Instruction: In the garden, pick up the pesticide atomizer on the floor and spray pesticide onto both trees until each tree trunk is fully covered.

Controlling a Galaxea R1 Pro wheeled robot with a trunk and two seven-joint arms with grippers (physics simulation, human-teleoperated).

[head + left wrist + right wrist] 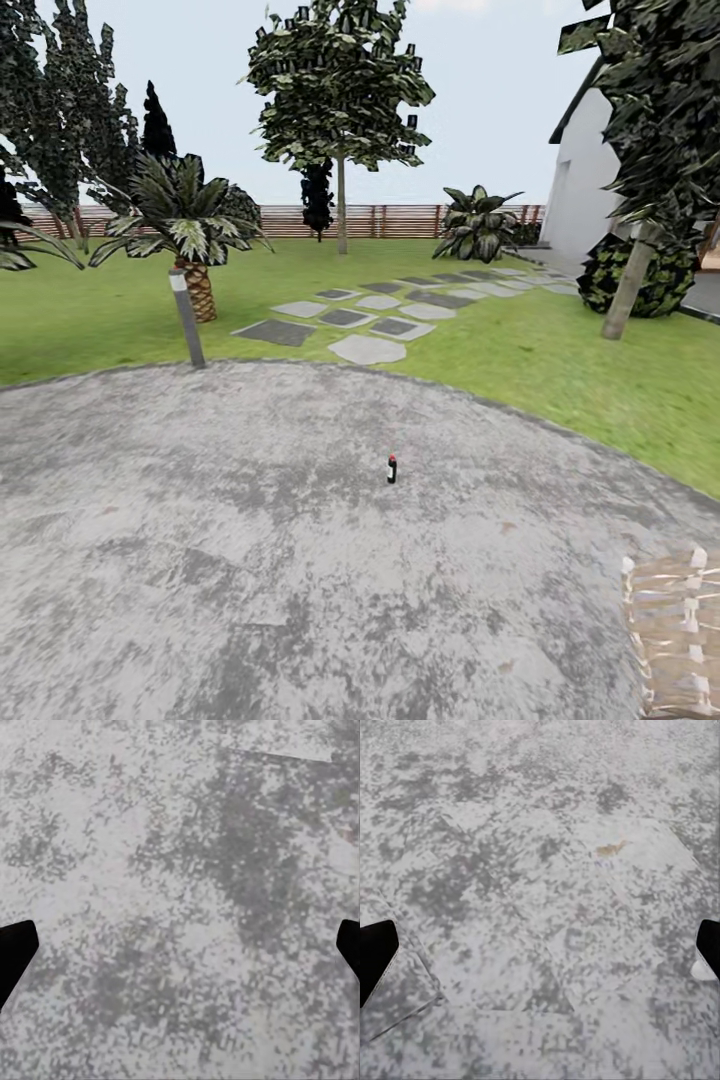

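Note:
A small dark bottle with a reddish top, the pesticide atomizer (391, 468), stands upright on the grey paved floor (250, 540), some way ahead in the head view. Beyond the lawn rise two trees: one trunk (341, 205) stands far off near the fence, the other trunk (628, 285) leans at the right. My left gripper (180, 945) hangs open over bare paving, its dark fingertips (15, 952) far apart at the frame's sides. My right gripper (540, 952) is open the same way above the paving, with nothing between its fingers (375, 956).
A short palm-like plant (190, 235) and a slim post (187, 320) stand at the paving's far left edge. Grey stepping slabs (370, 320) cross the lawn toward a white house wall (585, 190). A wicker object (675, 640) sits at the near right. A slat fence (400, 220) closes the back.

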